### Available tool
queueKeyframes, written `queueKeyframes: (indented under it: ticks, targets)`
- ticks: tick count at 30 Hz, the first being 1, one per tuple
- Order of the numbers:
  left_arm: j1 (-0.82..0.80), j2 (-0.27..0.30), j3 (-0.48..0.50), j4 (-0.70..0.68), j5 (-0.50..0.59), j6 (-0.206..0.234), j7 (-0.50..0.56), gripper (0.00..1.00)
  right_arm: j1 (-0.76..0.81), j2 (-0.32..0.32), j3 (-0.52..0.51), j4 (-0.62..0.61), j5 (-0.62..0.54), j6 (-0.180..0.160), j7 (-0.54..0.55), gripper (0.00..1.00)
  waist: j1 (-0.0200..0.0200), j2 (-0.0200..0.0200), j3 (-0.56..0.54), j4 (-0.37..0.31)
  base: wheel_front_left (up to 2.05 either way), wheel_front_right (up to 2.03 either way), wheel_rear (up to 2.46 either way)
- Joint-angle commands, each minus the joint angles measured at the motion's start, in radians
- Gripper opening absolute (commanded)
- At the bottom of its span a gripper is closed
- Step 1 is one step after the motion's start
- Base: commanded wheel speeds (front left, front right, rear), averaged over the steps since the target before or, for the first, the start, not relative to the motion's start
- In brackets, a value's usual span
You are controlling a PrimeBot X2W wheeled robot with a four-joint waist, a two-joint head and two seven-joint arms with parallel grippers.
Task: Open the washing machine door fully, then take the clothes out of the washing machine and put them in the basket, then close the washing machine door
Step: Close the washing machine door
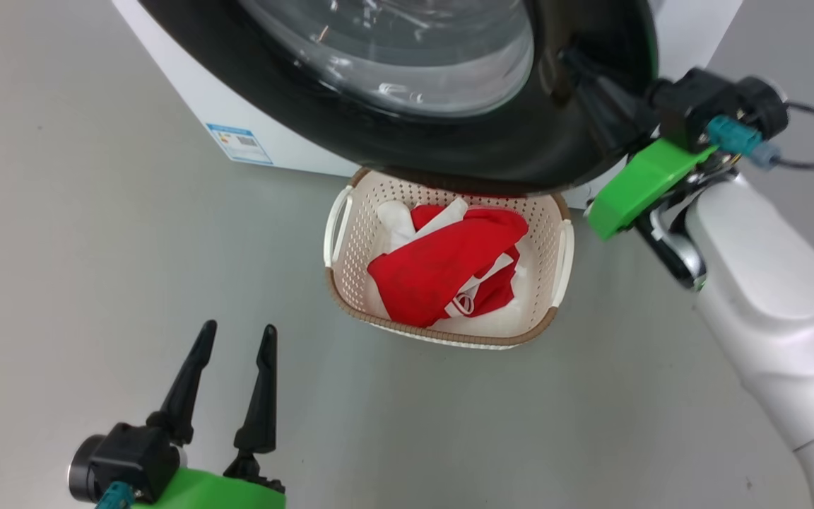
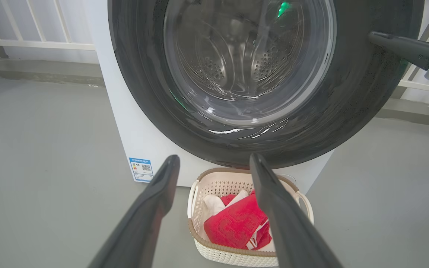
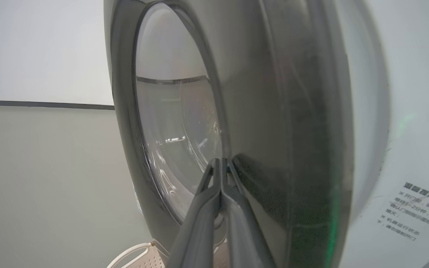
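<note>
The right hand (image 3: pixel 220 163), fingers pinched together on nothing, sets its tips against the black rim of the door (image 1: pixel 492 152), apparently to push it shut on the washing machine (image 1: pixel 188 88). The left hand (image 1: pixel 239 329) hangs wide open and empty, back from the basket (image 1: pixel 442 338) that holds the clothes (image 1: pixel 442 272).

Head view: steeply down on basket (image 1: pixel 361 240) and washing machine door (image 1: pixel 414 155). Left wrist view: low, facing door frontally, sharing both. Right wrist view: close, edge-on along door rim.
</note>
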Motion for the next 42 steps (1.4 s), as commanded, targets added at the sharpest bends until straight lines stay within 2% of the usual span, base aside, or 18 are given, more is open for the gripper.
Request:
queueKeyframes:
  ticks: [1, 7, 12, 21, 26, 34, 36, 37, 38, 39, 40, 42]
  targets:
    - [-0.033, 0.011, 0.037, -0.018, 0.001, -0.011, -0.011, 1.00, -0.029, -0.003, -0.006, -0.014, -0.006, -0.001, -0.006, 0.00, -0.0001, 0.0000, 0.014, 0.008, 0.00, 0.00, 0.00]
    - [-0.047, -0.013, 0.048, -0.004, -0.038, -0.034, -0.012, 1.00, -0.105, -0.019, -0.013, 0.047, -0.009, -0.001, -0.006, 0.00, -0.0001, 0.0000, 0.045, 0.018, 0.00, 0.00, 0.00]
    - [-0.067, -0.009, 0.052, 0.007, -0.029, -0.042, -0.012, 1.00, -0.179, -0.027, -0.011, 0.111, -0.006, -0.001, -0.006, 0.00, -0.0001, 0.0000, 0.065, 0.026, 0.00, 0.00, 0.00]
    - [-0.091, -0.024, 0.067, 0.017, -0.020, -0.063, -0.012, 1.00, -0.295, -0.030, -0.072, 0.198, -0.042, -0.001, -0.006, 0.00, -0.0001, 0.0000, 0.094, 0.033, 0.00, 0.00, 0.00]
    - [-0.095, -0.032, 0.077, 0.030, -0.010, -0.071, -0.012, 1.00, -0.283, -0.018, -0.096, 0.201, -0.063, -0.001, -0.006, 0.00, -0.0001, 0.0000, 0.089, 0.027, 0.00, 0.00, 0.00]
    - [-0.096, -0.043, 0.110, 0.024, -0.001, -0.089, -0.012, 1.00, -0.216, 0.017, -0.075, 0.168, -0.043, -0.001, -0.006, 0.02, -0.0001, 0.0000, 0.069, -0.006, 0.00, 0.00, 0.00]
    - [-0.094, -0.045, 0.119, 0.023, 0.000, -0.093, -0.012, 1.00, -0.194, 0.026, -0.080, 0.148, -0.029, -0.001, -0.006, 0.39, -0.0001, 0.0000, 0.061, -0.019, 0.00, 0.00, 0.00]
    - [-0.094, -0.046, 0.123, 0.023, -0.001, -0.094, -0.012, 1.00, -0.182, 0.032, -0.086, 0.138, -0.023, -0.001, -0.006, 0.48, -0.0001, 0.0000, 0.056, -0.027, 0.00, 0.00, 0.00]
    - [-0.093, -0.047, 0.127, 0.024, -0.001, -0.096, -0.012, 1.00, -0.169, 0.039, -0.091, 0.129, -0.020, -0.001, -0.006, 0.73, -0.0001, 0.0000, 0.052, -0.036, 0.00, 0.00, 0.00]
    - [-0.092, -0.048, 0.131, 0.025, -0.001, -0.099, -0.012, 1.00, -0.157, 0.046, -0.095, 0.121, -0.019, -0.001, -0.006, 0.84, -0.0001, 0.0000, 0.047, -0.044, 0.00, 0.00, 0.00]
    - [-0.093, -0.049, 0.133, 0.026, -0.003, -0.102, -0.012, 1.00, -0.144, 0.053, -0.098, 0.113, -0.020, -0.001, -0.006, 1.00, -0.0001, 0.0000, 0.041, -0.050, 0.00, 0.00, 0.00]
    - [-0.095, -0.053, 0.138, 0.030, -0.005, -0.107, -0.012, 1.00, -0.117, 0.065, -0.105, 0.093, -0.024, -0.001, -0.006, 1.00, -0.0001, 0.0000, 0.028, -0.065, 0.00, 0.00, 0.00]
